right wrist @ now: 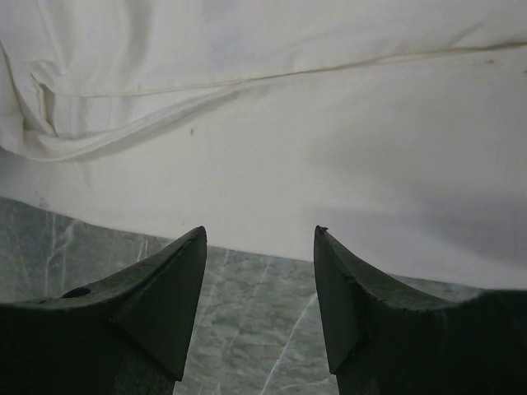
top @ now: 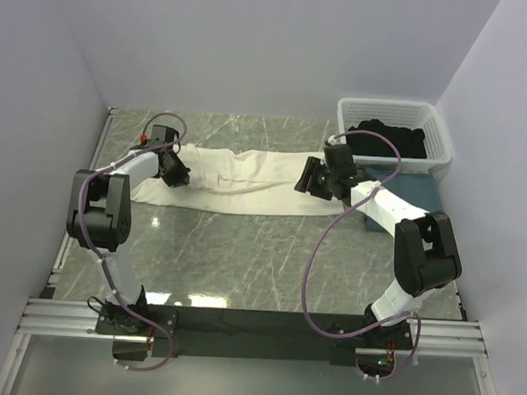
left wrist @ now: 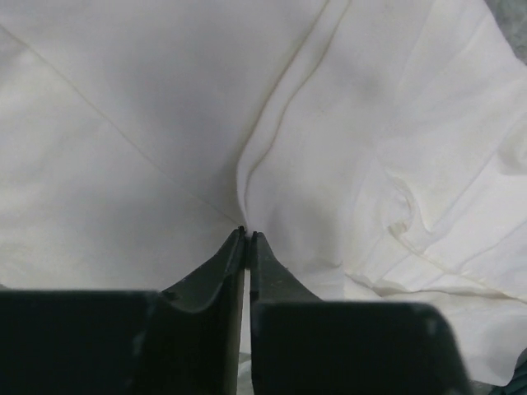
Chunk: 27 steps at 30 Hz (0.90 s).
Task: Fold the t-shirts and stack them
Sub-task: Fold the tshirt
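White t-shirt (top: 237, 182) lies spread on the table (top: 242, 259), stretched between the two tools. The left tool (left wrist: 248, 234) is clenched on a pinch of its cloth, with creases fanning out from the tips. The right tool (right wrist: 259, 234) is released, fingers apart, with the shirt's edge just ahead of its tips.

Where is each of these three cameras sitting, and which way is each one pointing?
Top external: above and behind the bases, looking down on the table, left arm, right arm, the white t-shirt and basket.
Left wrist: on the left arm, looking along the left hand, shut on the t-shirt.
Right wrist: on the right arm, looking past the open right hand at the t-shirt's edge.
Shared: all three show the white t-shirt.
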{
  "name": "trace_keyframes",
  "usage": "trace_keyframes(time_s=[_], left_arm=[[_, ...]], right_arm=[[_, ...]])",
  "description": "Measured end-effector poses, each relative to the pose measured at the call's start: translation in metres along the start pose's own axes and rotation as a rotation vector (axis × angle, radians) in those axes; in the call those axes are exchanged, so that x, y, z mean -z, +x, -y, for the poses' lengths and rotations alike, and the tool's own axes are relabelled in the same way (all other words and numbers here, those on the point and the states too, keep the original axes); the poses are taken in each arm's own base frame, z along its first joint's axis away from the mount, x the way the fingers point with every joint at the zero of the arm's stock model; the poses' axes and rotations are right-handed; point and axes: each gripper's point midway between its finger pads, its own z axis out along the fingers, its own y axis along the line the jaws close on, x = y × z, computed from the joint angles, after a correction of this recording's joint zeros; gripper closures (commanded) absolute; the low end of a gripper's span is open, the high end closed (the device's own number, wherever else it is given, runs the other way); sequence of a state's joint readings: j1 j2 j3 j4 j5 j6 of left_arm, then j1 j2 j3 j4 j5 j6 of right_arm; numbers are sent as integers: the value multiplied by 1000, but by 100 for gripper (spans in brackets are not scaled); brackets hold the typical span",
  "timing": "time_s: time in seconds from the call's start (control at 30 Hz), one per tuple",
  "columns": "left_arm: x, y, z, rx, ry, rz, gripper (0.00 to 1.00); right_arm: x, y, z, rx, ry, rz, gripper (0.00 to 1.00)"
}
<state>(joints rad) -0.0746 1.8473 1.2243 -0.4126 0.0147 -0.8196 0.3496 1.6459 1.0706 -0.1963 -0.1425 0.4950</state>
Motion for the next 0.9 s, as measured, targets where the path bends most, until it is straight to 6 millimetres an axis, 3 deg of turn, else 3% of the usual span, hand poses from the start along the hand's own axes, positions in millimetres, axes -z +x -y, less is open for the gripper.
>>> trace_keyframes(time_s=[0.1,0.5,0.9], left_arm=[[1,-4,8,-8,12,9,97],[3,-30,56,-9,96,66,98],[-10,-52,70,44,87,114,98]], right_arm=[[0,-2,3,-3,3,3,39],[1,-3,5,-2,-1,1,39],[0,-1,5,-2,-3,-3,39]])
